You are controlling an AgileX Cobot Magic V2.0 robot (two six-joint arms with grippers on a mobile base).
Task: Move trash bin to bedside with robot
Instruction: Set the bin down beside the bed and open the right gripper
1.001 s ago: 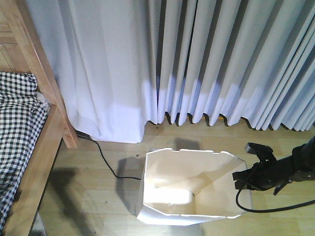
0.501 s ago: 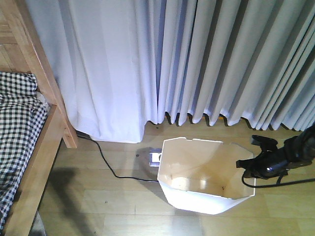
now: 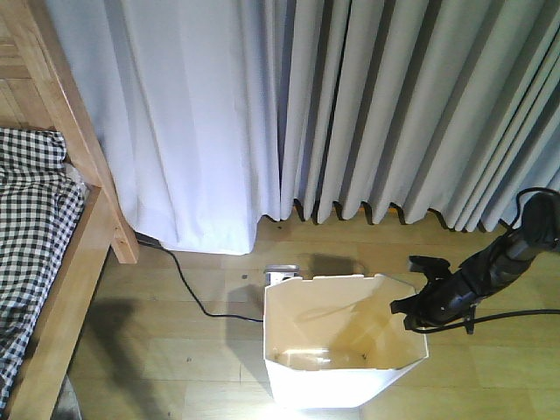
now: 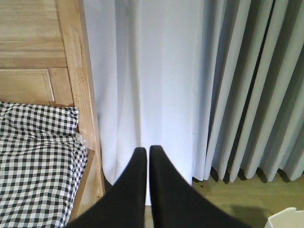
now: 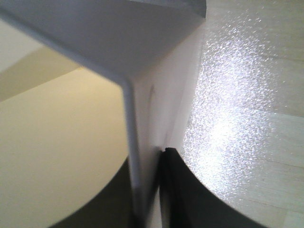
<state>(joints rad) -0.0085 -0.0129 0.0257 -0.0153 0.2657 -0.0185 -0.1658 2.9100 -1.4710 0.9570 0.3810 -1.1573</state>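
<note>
The white trash bin [image 3: 341,385] with a cream inside stands tilted on the wooden floor, right of the bed [image 3: 79,271] with its light-brown frame and checked bedding [image 3: 31,219]. My right gripper [image 3: 409,308] is shut on the bin's right rim. In the right wrist view one finger is inside and one outside the thin wall [image 5: 142,142], with my right gripper [image 5: 149,161] clamped on it. My left gripper [image 4: 147,153] is shut and empty, held up facing the curtain beside the bed frame [image 4: 78,95]. The bin's corner [image 4: 287,219] shows low right there.
Pale curtains [image 3: 350,105] hang to the floor behind the bin. A loose black cable [image 3: 197,293] runs across the floor from the bed post towards the bin. A small grey power strip [image 3: 282,273] lies just behind the bin. Wooden floor [image 3: 175,359] lies between bin and bed.
The bin has moved with my right arm: first right and away, then back left and nearer, more upright. My right gripper stayed on its rim throughout.
</note>
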